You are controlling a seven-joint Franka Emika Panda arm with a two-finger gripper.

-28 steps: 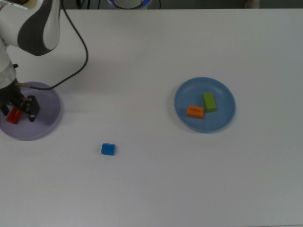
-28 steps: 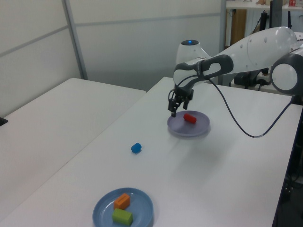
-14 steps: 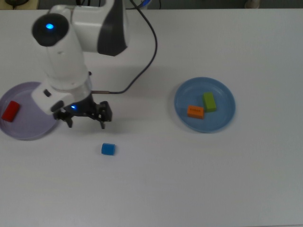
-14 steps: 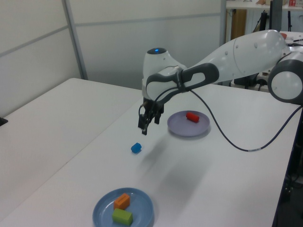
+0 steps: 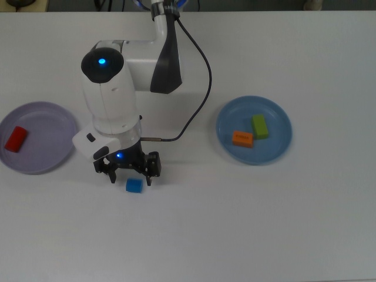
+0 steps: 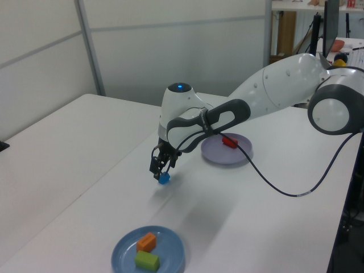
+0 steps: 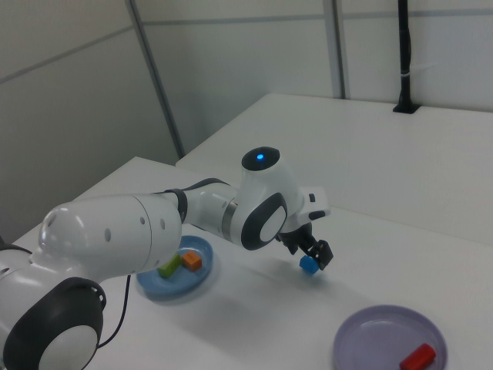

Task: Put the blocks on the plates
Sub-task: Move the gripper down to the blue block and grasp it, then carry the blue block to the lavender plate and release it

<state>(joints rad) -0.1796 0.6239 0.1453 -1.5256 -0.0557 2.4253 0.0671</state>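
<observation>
A smooth, matt white surface is seen on the table [image 5: 282, 223]. The arm [image 5: 111, 106] is clad in glossy white plastic shells with dark grey joint sections. The blue plate [image 5: 276, 147] and lavender plate [image 5: 50, 153] look like smooth plastic with a faint sheen. The 4 blocks appear matt and solid-coloured. The cable [image 5: 200, 88] looks rubbery black.

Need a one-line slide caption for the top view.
Gripper poised over the blue block; other blocks already sit on the two plates.
</observation>
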